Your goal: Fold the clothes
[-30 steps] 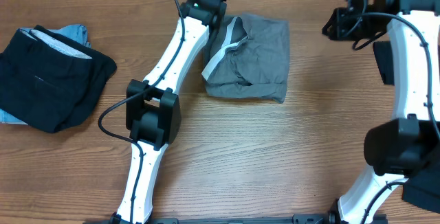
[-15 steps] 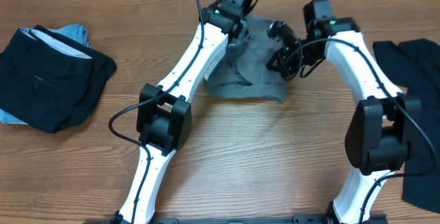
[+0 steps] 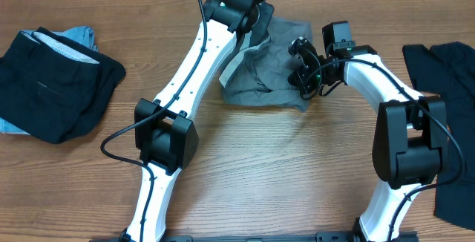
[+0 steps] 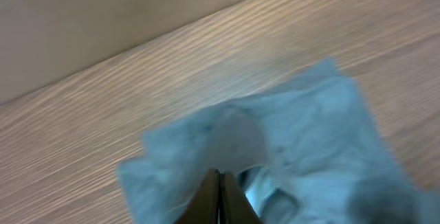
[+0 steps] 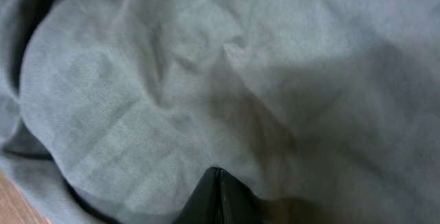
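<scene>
The medium-grey wrinkled garment (image 3: 271, 75) lies at the far middle of the wooden table (image 3: 282, 168). Its pale inner band (image 3: 231, 62) shows on the left side. My left gripper (image 3: 258, 8) is over the garment's far left edge, jaws shut, with the grey fabric (image 4: 302, 135) well below its tips (image 4: 220, 183). My right gripper (image 3: 298, 65) is at the garment's right edge. Its jaws (image 5: 218, 177) are shut with the tips in the grey cloth (image 5: 172, 93), which fills that view.
A pile of black clothes (image 3: 59, 86) with a light-blue one (image 3: 82, 33) under it lies at the far left. More black clothes (image 3: 449, 64) lie at the right edge, continuing towards the front right (image 3: 456, 190).
My right arm swung in from the far right onto the garment's right edge. My left gripper moved right and rose, and the fabric below it stayed lying on the table.
</scene>
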Action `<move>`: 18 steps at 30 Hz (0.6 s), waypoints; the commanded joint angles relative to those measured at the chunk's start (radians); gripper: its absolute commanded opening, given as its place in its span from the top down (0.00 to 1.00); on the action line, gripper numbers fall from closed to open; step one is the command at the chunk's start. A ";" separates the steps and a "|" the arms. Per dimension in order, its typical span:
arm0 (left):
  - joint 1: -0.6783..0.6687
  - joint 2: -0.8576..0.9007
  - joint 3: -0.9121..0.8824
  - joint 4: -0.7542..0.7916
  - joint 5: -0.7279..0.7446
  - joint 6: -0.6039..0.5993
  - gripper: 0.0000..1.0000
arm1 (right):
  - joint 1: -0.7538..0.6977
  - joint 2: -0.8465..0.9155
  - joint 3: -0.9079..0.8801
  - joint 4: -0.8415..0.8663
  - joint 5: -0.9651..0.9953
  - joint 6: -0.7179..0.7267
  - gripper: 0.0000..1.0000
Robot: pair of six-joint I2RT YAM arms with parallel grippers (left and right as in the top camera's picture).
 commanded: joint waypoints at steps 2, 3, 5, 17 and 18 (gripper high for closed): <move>0.007 0.001 0.021 0.077 0.287 0.014 0.96 | -0.006 0.045 -0.009 0.020 0.029 0.022 0.96; 0.008 0.006 0.021 0.091 0.327 0.011 0.96 | -0.006 0.050 -0.009 0.019 0.028 0.023 0.96; 0.009 0.019 0.021 0.109 0.386 0.011 0.96 | -0.006 0.056 -0.011 0.018 0.029 0.022 0.96; -0.004 0.143 0.020 0.126 0.460 0.003 0.96 | -0.006 0.056 -0.014 0.014 0.029 0.023 0.96; -0.005 0.150 0.020 0.126 0.464 0.003 0.96 | -0.006 0.056 -0.014 0.013 0.029 0.023 0.96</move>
